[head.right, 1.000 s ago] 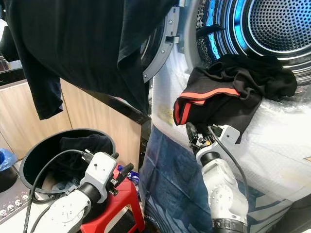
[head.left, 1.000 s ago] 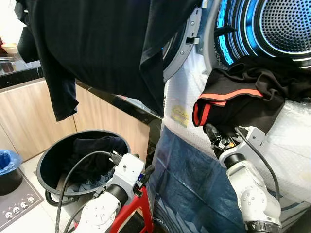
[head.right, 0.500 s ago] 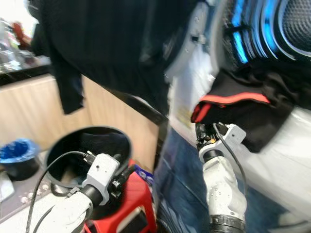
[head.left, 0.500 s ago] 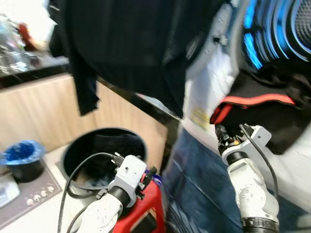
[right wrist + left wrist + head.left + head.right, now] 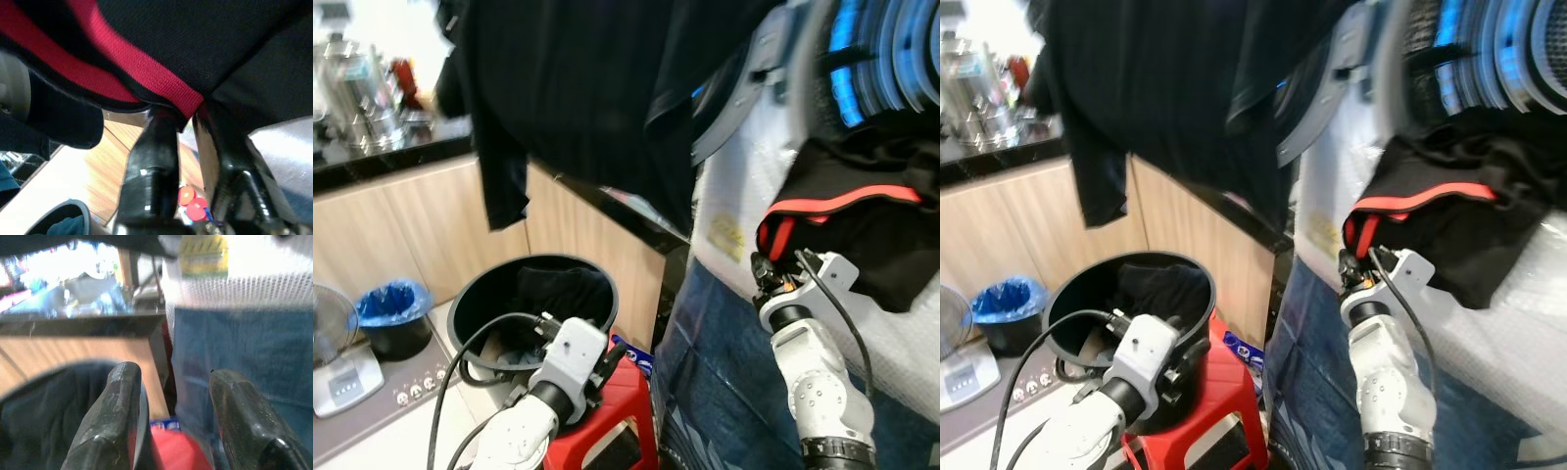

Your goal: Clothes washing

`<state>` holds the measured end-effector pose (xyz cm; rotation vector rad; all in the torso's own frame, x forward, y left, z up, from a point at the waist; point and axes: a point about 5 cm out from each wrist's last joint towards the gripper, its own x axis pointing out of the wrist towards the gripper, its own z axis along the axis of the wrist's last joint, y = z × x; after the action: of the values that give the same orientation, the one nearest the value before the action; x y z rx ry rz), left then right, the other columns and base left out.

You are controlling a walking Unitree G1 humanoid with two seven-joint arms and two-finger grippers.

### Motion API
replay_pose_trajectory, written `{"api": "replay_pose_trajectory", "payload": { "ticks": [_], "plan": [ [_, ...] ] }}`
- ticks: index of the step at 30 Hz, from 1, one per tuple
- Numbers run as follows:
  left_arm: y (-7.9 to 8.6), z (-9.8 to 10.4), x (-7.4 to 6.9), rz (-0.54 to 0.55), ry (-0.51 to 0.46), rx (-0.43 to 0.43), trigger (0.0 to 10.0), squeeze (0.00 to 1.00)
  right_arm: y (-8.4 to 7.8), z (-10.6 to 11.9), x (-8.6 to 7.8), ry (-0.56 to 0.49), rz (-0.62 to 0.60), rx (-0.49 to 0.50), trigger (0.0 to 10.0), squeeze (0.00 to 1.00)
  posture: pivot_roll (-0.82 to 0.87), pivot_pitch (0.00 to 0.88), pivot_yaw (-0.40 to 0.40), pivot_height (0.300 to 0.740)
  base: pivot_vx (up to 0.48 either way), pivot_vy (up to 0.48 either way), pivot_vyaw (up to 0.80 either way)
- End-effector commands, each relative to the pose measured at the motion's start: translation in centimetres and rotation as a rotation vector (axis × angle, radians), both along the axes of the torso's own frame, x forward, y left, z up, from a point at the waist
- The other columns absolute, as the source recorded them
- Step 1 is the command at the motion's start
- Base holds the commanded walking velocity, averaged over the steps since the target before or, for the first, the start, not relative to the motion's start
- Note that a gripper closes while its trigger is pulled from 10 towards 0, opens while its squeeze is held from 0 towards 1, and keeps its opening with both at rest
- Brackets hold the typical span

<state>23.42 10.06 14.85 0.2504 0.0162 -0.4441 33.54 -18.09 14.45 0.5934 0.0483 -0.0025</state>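
A black garment with a red band (image 5: 862, 211) hangs out of the blue-lit washer drum (image 5: 891, 49). My right gripper (image 5: 763, 270) reaches up to its lower edge. In the right wrist view the fingers (image 5: 152, 147) pinch the red hem (image 5: 146, 68) between their tips. A large black T-shirt (image 5: 587, 98) drapes over the open washer door (image 5: 744, 108). A round black basket (image 5: 470, 305) on the floor holds dark clothes (image 5: 556, 289). My left gripper (image 5: 610, 354) is low beside the basket, over a red stool (image 5: 628, 423), open and holding nothing, its fingers (image 5: 117, 401) wide apart.
A blue cloth (image 5: 724, 392) covers the washer's front below white padded wrap (image 5: 744, 206). A small bin with a blue liner (image 5: 389, 311) and a white appliance (image 5: 340, 377) stand at the left. Wooden cabinets (image 5: 401, 225) carry a dark counter with metal kitchenware (image 5: 357, 98).
The whole view has swung left, bringing the blue bin and counter into sight. Both grippers keep their places; the right one stays at the red hem.
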Motion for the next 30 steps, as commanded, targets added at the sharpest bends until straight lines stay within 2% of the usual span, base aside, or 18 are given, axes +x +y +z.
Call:
{"api": "replay_pose_trajectory", "payload": {
  "ticks": [1, 4, 5, 6, 7, 12, 14, 16, 18, 23, 30],
  "plan": [
    [-0.3, -0.1, 0.0, 0.001, 0.006, 0.007, 10.0, 0.0, -0.7, 0.4, 0.1, -0.012, -0.015, -0.012, 0.9, 0.0, 0.09, 0.0, -0.066, 0.74, 0.0, 0.0, 0.0],
    [-0.3, -0.1, 0.0, 0.001, 0.006, 0.009, 10.0, 0.0, -0.8, 0.2, 0.0, -0.007, -0.019, -0.019, 2.4, 0.0, 0.09, 0.0, -0.067, 0.74, 0.0, 0.0, 0.0],
    [-0.3, -0.1, 0.0, 0.001, 0.006, 0.01, 10.0, 0.0, -0.8, 0.2, 0.0, -0.006, -0.018, -0.021, 2.4, 0.0, 0.09, 0.0, -0.067, 0.74, 0.0, 0.0, 0.0],
    [-0.2, -0.1, 0.0, 0.002, 0.006, 0.01, 10.0, 0.0, -0.9, 0.2, -0.1, -0.004, -0.018, -0.023, 3.3, 0.0, 0.09, 0.0, -0.066, 0.74, 0.0, 0.0, 0.0],
    [-0.2, -0.2, 0.0, 0.003, 0.007, 0.01, 10.0, 0.0, -0.9, 0.1, -0.1, -0.002, -0.019, -0.028, 9.7, 0.0, 0.09, 0.0, -0.067, 0.74, 0.0, 0.0, 0.0],
    [-0.1, -0.2, 0.0, 0.006, 0.004, 0.012, 10.0, 0.0, -1.0, 0.1, -0.3, -0.011, 0.007, -0.044, 10.0, 0.0, 0.09, 0.0, -0.066, 0.74, 0.0, 0.0, 0.0],
    [-0.1, -0.2, 0.1, 0.012, -0.003, 0.011, 10.0, 0.0, -1.0, 0.2, -0.8, -0.088, 0.077, -0.074, 10.0, 0.0, 0.09, 0.0, -0.066, 0.74, 0.0, 0.0, 0.0],
    [0.2, -0.3, 0.3, 0.012, -0.02, 0.044, 10.0, 0.0, -1.0, 0.3, -2.2, -0.227, 0.179, -0.152, 10.0, 0.0, 0.08, 0.0, -0.062, 0.74, 0.0, 0.0, 0.0],
    [0.2, -0.4, 0.3, 0.008, -0.024, 0.056, 10.0, 0.0, -0.9, 0.2, -2.7, -0.269, 0.219, -0.164, 10.0, 0.0, 0.08, 0.0, -0.062, 0.74, 0.0, 0.0, 0.0],
    [0.6, -0.9, 0.7, 0.01, -0.04, 0.095, 10.0, 0.0, -0.7, -1.3, -4.1, -0.282, 0.328, -0.256, 10.0, 0.0, 0.07, 0.0, -0.047, 0.74, 0.0, 0.0, 0.0],
    [1.0, -2.0, 1.4, -0.012, -0.069, 0.198, 10.0, 0.0, -0.9, -2.8, -5.1, -0.292, 0.367, -0.28, 10.0, 0.0, 0.05, 0.0, -0.03, 0.74, 0.0, 0.0, 0.0]
  ]
}}
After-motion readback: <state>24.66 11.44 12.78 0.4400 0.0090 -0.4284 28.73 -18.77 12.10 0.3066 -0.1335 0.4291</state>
